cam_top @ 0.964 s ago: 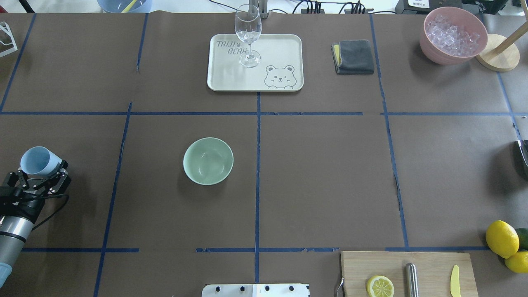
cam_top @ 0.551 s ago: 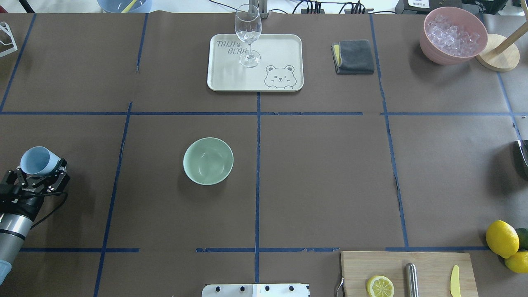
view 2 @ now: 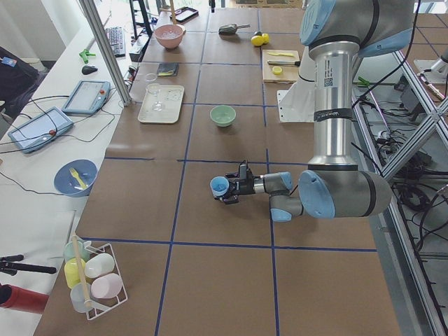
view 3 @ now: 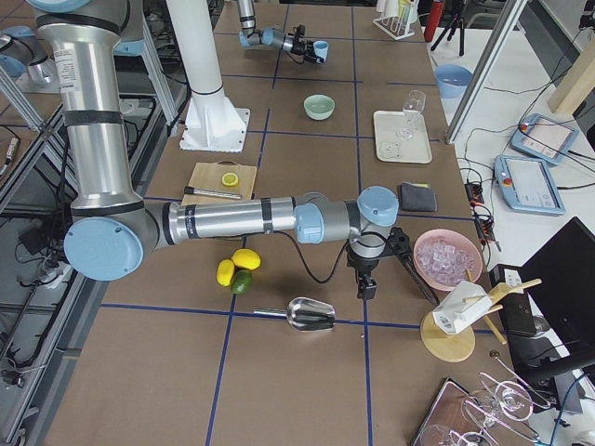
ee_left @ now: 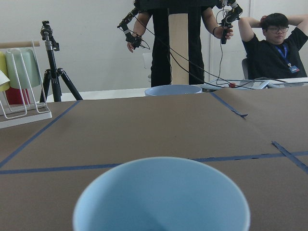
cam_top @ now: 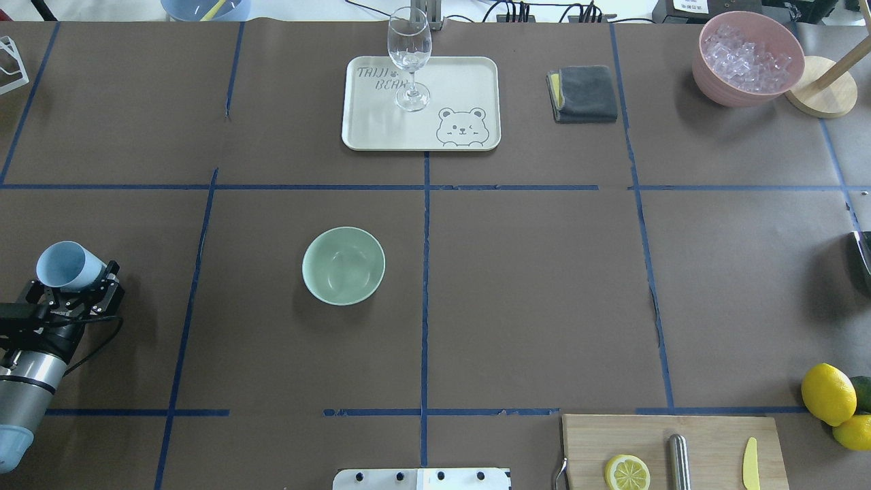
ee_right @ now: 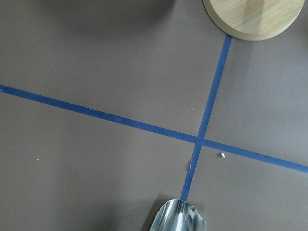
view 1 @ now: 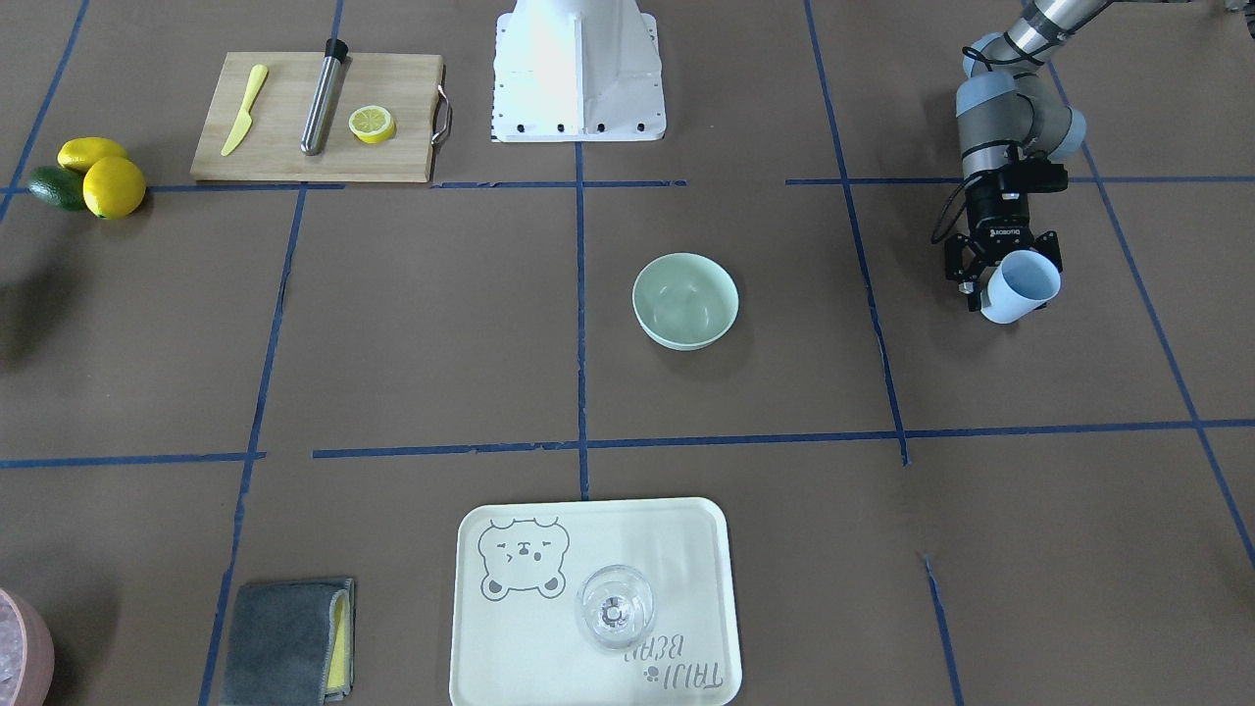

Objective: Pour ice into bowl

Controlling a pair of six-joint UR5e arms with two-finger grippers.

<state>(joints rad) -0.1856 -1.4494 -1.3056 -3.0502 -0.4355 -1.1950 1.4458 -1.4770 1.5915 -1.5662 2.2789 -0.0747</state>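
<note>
Base plate [cam_top: 422, 478] at the near edge; just right of it a cutting board [cam_top: 708, 435] with a lemon half [cam_top: 627, 472], a metal rod [cam_top: 678, 461] and a yellow knife [cam_top: 750, 464] on it; whole lemons [cam_top: 827, 393] beside the board at the table's right edge. Left gripper [cam_top: 73, 284] at the near left of the table, fingers clamped on a light blue cup [cam_top: 62, 265]; cup tilted, mouth pointing away from the arm; ice: none to be seen in the cup. Bowl [cam_top: 343, 265] stands upright mid-table, just left of the centre tape line, well apart from the cup; its inside looks bare green. Right gripper [view 3: 368, 286] hangs over the right end of the table, near a metal scoop [view 3: 311, 314] lying on the paper; cannot tell how wide its fingers stand. Far side: tray [cam_top: 469, 75] with a wine glass [cam_top: 409, 51] upright on it; folded grey cloth [cam_top: 585, 92] right of the tray; pink bowl [cam_top: 708, 68] full of clear cubes [cam_top: 747, 58] at the far right corner, touching or just beside a round wooden disc [cam_top: 823, 95].
</note>
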